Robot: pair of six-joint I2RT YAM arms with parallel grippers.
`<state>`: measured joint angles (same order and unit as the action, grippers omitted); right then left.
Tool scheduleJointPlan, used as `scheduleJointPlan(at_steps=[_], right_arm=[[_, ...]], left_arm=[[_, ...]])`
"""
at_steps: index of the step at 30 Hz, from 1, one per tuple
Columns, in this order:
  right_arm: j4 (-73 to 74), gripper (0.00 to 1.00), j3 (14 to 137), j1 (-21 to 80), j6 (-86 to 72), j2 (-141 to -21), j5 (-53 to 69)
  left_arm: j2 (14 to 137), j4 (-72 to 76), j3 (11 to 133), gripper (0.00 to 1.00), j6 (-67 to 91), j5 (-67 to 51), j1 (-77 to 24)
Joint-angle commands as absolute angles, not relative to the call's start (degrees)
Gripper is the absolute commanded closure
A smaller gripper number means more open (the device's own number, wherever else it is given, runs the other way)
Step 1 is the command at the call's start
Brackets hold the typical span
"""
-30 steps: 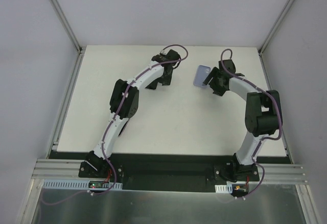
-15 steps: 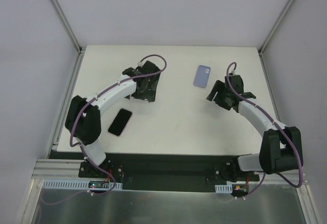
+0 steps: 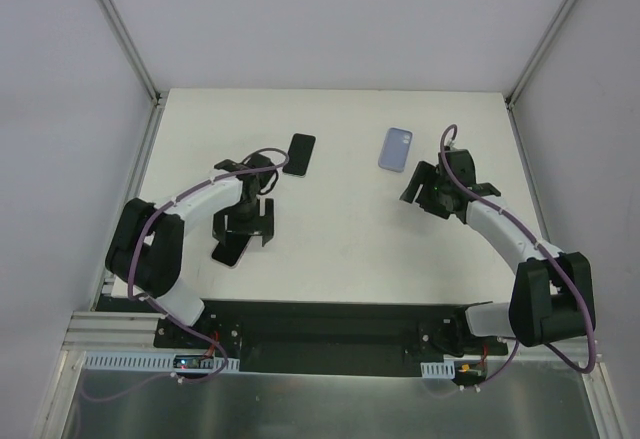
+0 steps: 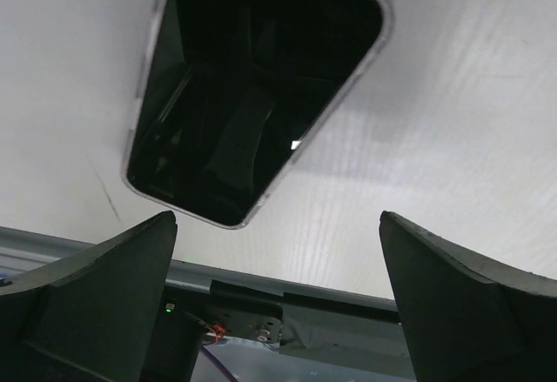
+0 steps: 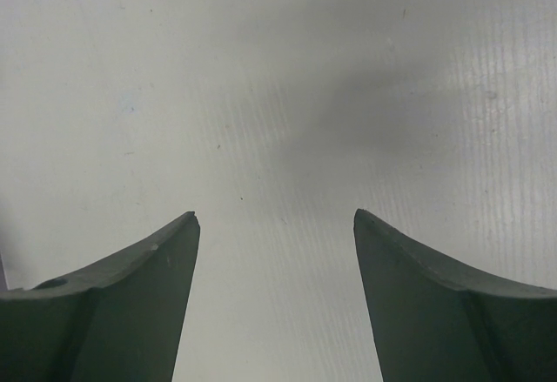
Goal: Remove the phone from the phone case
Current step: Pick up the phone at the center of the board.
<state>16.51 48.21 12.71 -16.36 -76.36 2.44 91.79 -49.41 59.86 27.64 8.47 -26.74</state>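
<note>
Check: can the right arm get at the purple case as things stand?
Probably yes: the purple case lies flat close beside the right fingers, which are open, with only bare table between.

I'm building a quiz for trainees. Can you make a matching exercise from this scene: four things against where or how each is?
1 lilac case
2 left gripper
3 right gripper
4 far phone

a open over bare table
b open by the near phone
c flat, far side, right of centre
d flat, far side, left of centre

Pairs: 1c, 2b, 3a, 4d
</note>
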Motion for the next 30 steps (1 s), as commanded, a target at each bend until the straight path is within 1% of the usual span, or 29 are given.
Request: scheduleJointPlan(at_steps=[1,5,10,14,20,30], right_arm=[[16.52,0.26,50.10,13.27,-15.55,-76.64,3.69],[16.35,0.26,49.83,13.36,-15.38,-76.38,3.69],[16.79,0.26,50.27,13.36,-15.38,-76.38,3.69],[17.14,0.26,50.45,13.36,-15.38,-75.85,3.34],[17.58,0.26,50.63,13.27,-15.55,-75.76,3.34],[18.46,0.26,50.10,13.27,-15.29,-74.36,2.81]], left_arm=[[91.49,-52.64,60.29,0.01,28.92,12.82,-22.95],[93.68,-52.73,62.31,0.01,24.63,10.13,-19.78],[98.69,-53.09,64.42,0.01,21.54,6.86,-18.19],[100.19,-52.38,64.16,0.01,19.87,5.98,-18.02],[101.86,-49.23,62.76,0.01,17.76,1.41,-15.39],[103.01,-47.46,62.49,0.01,17.40,1.14,-13.36]])
